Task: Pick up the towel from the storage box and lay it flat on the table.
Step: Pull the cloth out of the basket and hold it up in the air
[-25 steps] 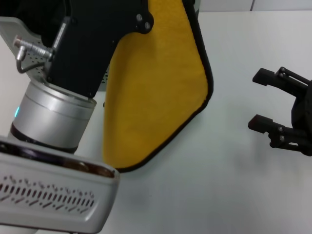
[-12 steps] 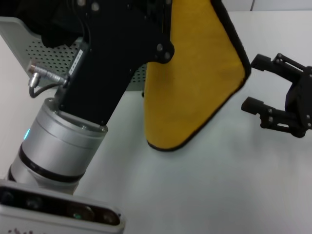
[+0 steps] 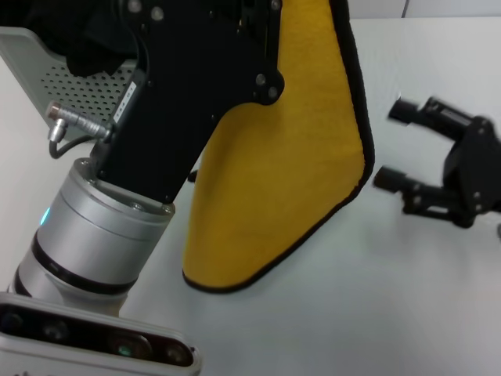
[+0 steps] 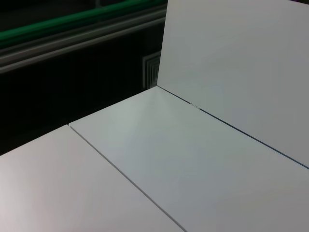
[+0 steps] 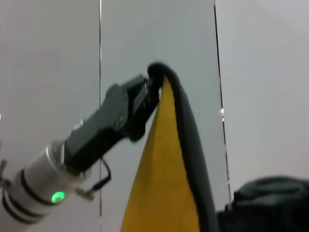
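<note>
**Item: towel held aloft, left arm raised, right arm waiting**

1. Left gripper point(image 5: 153, 89). In the head view my left arm fills the left half of the frame, its silver wrist ring at lower left and its black housing slanting up toward top centre. In the right wrist view the same arm rises from lower left to the frame's centre, and its fingers are pinched on the top corner of the towel.

2. Towel point(image 3: 290, 180). Mustard-yellow with thin black edging, it hangs from that pinched corner at the top centre of the head view. It drapes down to a rounded lower corner at lower centre, with its right edge bulging toward the right gripper. I cannot tell whether the lowest corner touches the table.

3. Right gripper point(image 3: 387, 147). It sits at the right edge of the head view, well above the table. Its two black fingers are spread apart and point left at the towel's right edge, close beside it but holding nothing.

4. Storage box point(image 3: 59, 74). The sage-green perforated wall shows at upper left, behind the left arm.

5. Table point(image 3: 376, 313). A plain white top spans the lower right.
</note>
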`<state>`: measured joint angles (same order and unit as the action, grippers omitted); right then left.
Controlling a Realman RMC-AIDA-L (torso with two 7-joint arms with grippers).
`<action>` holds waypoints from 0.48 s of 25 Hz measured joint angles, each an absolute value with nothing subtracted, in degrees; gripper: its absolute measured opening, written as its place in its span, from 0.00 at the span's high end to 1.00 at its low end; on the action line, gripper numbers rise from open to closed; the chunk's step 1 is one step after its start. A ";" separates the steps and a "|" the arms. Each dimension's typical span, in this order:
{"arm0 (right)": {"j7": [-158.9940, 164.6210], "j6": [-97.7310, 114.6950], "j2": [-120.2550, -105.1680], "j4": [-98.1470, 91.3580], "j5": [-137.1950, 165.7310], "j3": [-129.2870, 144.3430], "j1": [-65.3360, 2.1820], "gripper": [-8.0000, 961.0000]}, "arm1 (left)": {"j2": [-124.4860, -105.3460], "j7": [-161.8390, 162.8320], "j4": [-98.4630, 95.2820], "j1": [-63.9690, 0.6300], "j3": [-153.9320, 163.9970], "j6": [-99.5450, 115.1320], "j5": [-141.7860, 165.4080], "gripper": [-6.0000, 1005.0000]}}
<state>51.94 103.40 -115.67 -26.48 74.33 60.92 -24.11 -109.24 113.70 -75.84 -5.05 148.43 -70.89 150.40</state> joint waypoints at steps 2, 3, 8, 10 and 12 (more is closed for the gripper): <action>51.73 102.13 -115.98 -25.47 75.68 61.61 -24.59 0.14 | -109.24 113.71 -75.06 -5.81 148.76 -72.05 150.40 0.98; 51.59 101.32 -116.06 -24.65 76.05 62.55 -25.07 0.14 | -109.24 113.71 -75.06 -5.81 148.76 -72.05 150.40 0.98; 51.39 98.79 -116.10 -22.53 76.27 65.89 -26.81 0.14 | -109.30 113.65 -73.58 -6.66 149.68 -74.91 150.40 0.98; 51.38 99.03 -116.10 -22.33 76.17 66.06 -26.67 0.14 | -109.36 113.53 -73.49 -6.65 149.45 -75.02 150.40 0.98; 51.37 99.58 -116.05 -22.33 75.94 66.01 -26.01 0.15 | -109.52 113.37 -73.35 -6.39 148.73 -75.06 150.34 0.98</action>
<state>51.37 99.58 -116.05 -22.33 75.94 66.02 -26.01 -109.52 113.37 -73.35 -6.39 148.73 -75.06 150.34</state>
